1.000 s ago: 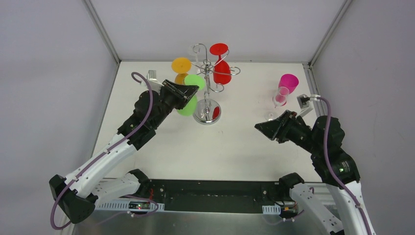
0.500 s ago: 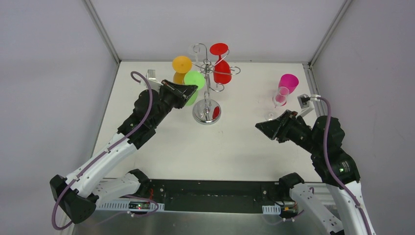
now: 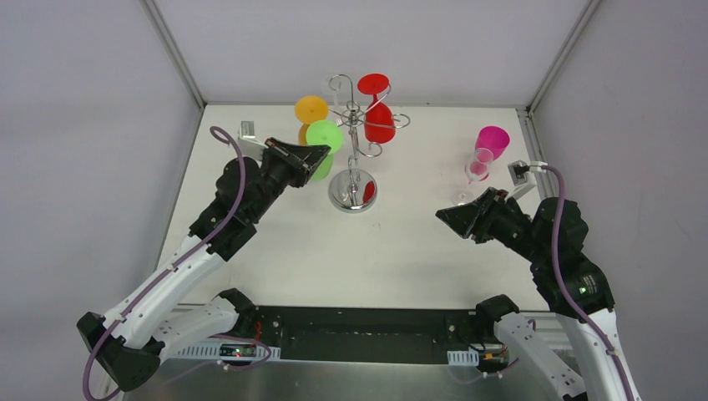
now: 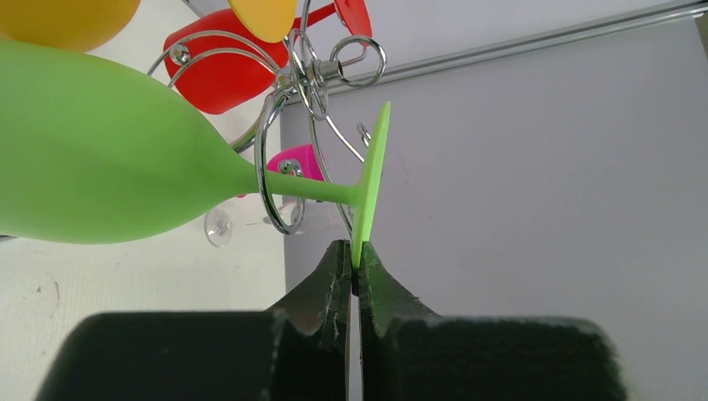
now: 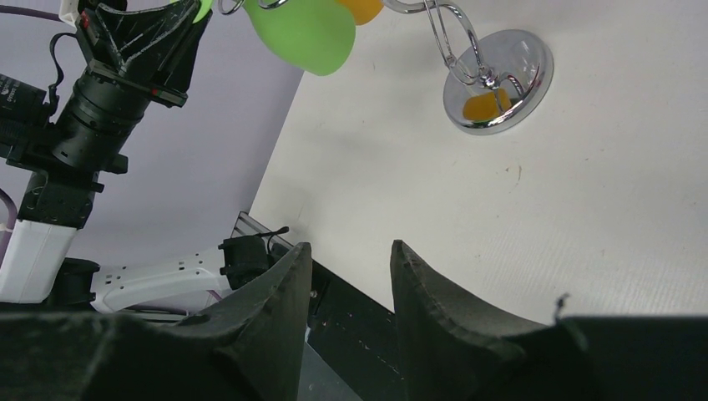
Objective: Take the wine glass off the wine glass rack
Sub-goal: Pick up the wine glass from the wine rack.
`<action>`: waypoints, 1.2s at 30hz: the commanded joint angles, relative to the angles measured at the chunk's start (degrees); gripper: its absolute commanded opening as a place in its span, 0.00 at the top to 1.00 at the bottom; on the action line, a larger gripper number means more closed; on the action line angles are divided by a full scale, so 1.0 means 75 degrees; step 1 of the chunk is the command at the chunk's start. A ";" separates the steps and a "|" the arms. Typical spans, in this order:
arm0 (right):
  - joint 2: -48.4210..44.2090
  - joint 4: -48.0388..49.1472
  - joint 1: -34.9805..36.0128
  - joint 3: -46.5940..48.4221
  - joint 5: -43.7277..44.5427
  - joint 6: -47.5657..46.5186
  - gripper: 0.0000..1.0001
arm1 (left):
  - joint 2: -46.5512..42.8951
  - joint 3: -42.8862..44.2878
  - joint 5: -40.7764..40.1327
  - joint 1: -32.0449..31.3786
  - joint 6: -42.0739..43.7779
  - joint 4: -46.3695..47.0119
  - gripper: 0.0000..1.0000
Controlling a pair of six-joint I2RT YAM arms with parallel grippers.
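The wine glass (image 3: 324, 134) is lime green and hangs from the chrome wine glass rack (image 3: 354, 142). In the left wrist view its bowl (image 4: 100, 159) fills the left, and its stem still passes through a curled rack arm (image 4: 269, 167). My left gripper (image 3: 321, 153) is shut on the rim of the glass's flat foot (image 4: 371, 180). The gripper (image 4: 355, 257) pinches that thin edge at its very tips. My right gripper (image 3: 440, 216) hovers open and empty at the right of the table. It (image 5: 346, 251) looks across at the rack's mirrored base (image 5: 522, 96).
An orange glass (image 3: 310, 110) and a red glass (image 3: 378, 124) also hang on the rack. A pink glass (image 3: 493, 140) and a clear glass (image 3: 478, 167) stand at the back right, just beyond my right gripper. White walls close in the back and sides.
My left gripper has shut on the green glass's foot and pulled slightly up and to the left, taking the glass with it. The right arm has stayed still.
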 commanded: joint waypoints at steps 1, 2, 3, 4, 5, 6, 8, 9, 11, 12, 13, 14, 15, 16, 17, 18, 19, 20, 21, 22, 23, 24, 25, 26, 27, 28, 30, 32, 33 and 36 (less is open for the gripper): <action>-0.0041 0.0168 0.0041 -0.0097 0.0096 -0.0011 0.58 | -0.0288 0.0087 -0.0012 0.0174 -0.0039 0.0056 1.00; -0.0054 0.0179 0.0039 -0.0115 0.0109 -0.0008 0.58 | -0.0330 0.0075 -0.0017 0.0199 -0.0035 0.0035 1.00; -0.0075 0.0172 0.0037 -0.0132 0.0115 0.0004 0.58 | -0.0351 0.0061 -0.0007 0.0246 -0.0035 0.0015 1.00; -0.0084 0.0181 0.0043 -0.0152 0.0123 0.0005 0.58 | -0.0373 0.0051 0.0006 0.0280 -0.0034 0.0000 1.00; -0.0103 0.0179 0.0039 -0.0166 0.0133 0.0000 0.58 | -0.0405 0.0045 0.0016 0.0326 -0.0026 -0.0007 1.00; -0.0115 0.0172 0.0036 -0.0171 0.0151 -0.0003 0.58 | -0.0402 0.0037 0.0045 0.0368 -0.0023 -0.0014 1.00; -0.0130 0.0156 0.0042 -0.0183 0.0189 -0.0027 0.58 | -0.0392 0.0041 0.0096 0.0482 -0.0029 -0.0011 1.00; -0.0138 0.0148 0.0043 -0.0186 0.0204 -0.0038 0.58 | -0.0375 0.0048 0.0140 0.0528 -0.0034 -0.0009 1.00; -0.0134 0.0140 0.0039 -0.0179 0.0215 -0.0054 0.58 | -0.0296 0.0071 0.0257 0.0661 -0.0082 0.0012 1.00; -0.0140 0.0139 0.0042 -0.0174 0.0217 -0.0061 0.58 | -0.0247 0.0084 0.0351 0.0726 -0.0122 0.0070 1.00; -0.0132 0.0136 0.0039 -0.0180 0.0218 -0.0064 0.58 | -0.0192 0.0095 0.0446 0.0797 -0.0163 0.0135 1.00; -0.0142 0.0127 0.0039 -0.0183 0.0237 -0.0071 0.58 | -0.0127 0.0099 0.0538 0.0870 -0.0207 0.0190 1.00; -0.0159 0.0116 0.0034 -0.0192 0.0257 -0.0077 0.58 | -0.0055 0.0132 0.0607 0.0912 -0.0236 0.0213 1.00; -0.0170 0.0114 0.0042 -0.0197 0.0264 -0.0082 0.57 | 0.0010 0.0178 0.0660 0.0945 -0.0244 0.0233 1.00; -0.0167 0.0114 0.0039 -0.0208 0.0275 -0.0090 0.58 | 0.0082 0.0221 0.0712 0.0983 -0.0242 0.0242 1.00; -0.0177 0.0113 0.0033 -0.0226 0.0292 -0.0088 0.57 | 0.0167 0.0286 0.0767 0.1018 -0.0245 0.0257 1.00; -0.0188 0.0111 0.0041 -0.0231 0.0299 -0.0092 0.58 | 0.0250 0.0354 0.0833 0.1054 -0.0245 0.0264 1.00; -0.0200 0.0108 0.0035 -0.0256 0.0310 -0.0098 0.58 | 0.0351 0.0442 0.0919 0.1093 -0.0276 0.0264 1.00; -0.0217 0.0101 0.0037 -0.0290 0.0322 -0.0099 0.58 | 0.0490 0.0518 0.1012 0.1114 -0.0312 0.0304 1.00; -0.0221 0.0106 0.0034 -0.0314 0.0332 -0.0108 0.58 | 0.0576 0.0553 0.1036 0.1123 -0.0359 0.0366 1.00; -0.0229 0.0101 0.0038 -0.0331 0.0343 -0.0114 0.57 | 0.0651 0.0585 0.1038 0.1121 -0.0409 0.0434 1.00; -0.0231 0.0102 0.0040 -0.0351 0.0362 -0.0126 0.58 | 0.0735 0.0601 0.1215 0.1123 -0.0453 0.0491 1.00; -0.0232 0.0101 0.0043 -0.0364 0.0363 -0.0125 0.58 | 0.0795 0.0627 0.1272 0.1130 -0.0520 0.0554 1.00; -0.0241 0.0100 0.0041 -0.0379 0.0380 -0.0138 0.58 | 0.0862 0.0631 0.1302 0.1135 -0.0561 0.0608 1.00; -0.0252 0.0103 0.0042 -0.0376 0.0392 -0.0132 0.57 | 0.0924 0.0646 0.1343 0.1135 -0.0606 0.0659 1.00; -0.0258 0.0101 0.0043 -0.0387 0.0404 -0.0155 0.57 | 0.0990 0.0660 0.1379 0.1136 -0.0633 0.0718 1.00; -0.0256 0.0100 0.0033 -0.0392 0.0454 -0.0188 0.57 | 0.1086 0.0714 0.1437 0.1130 -0.0704 0.0805 1.00; -0.0255 0.0098 0.0037 -0.0395 0.0464 -0.0204 0.58 | 0.1172 0.0790 0.1508 0.1135 -0.0763 0.0869 1.00; -0.0251 0.0102 0.0036 -0.0398 0.0461 -0.0206 0.58 | 0.1215 0.0835 0.1550 0.1134 -0.0788 0.0897 1.00; -0.0241 0.0122 0.0041 -0.0416 0.0463 -0.0207 0.57 | 0.1316 0.0958 0.1684 0.1125 -0.0901 0.0929 1.00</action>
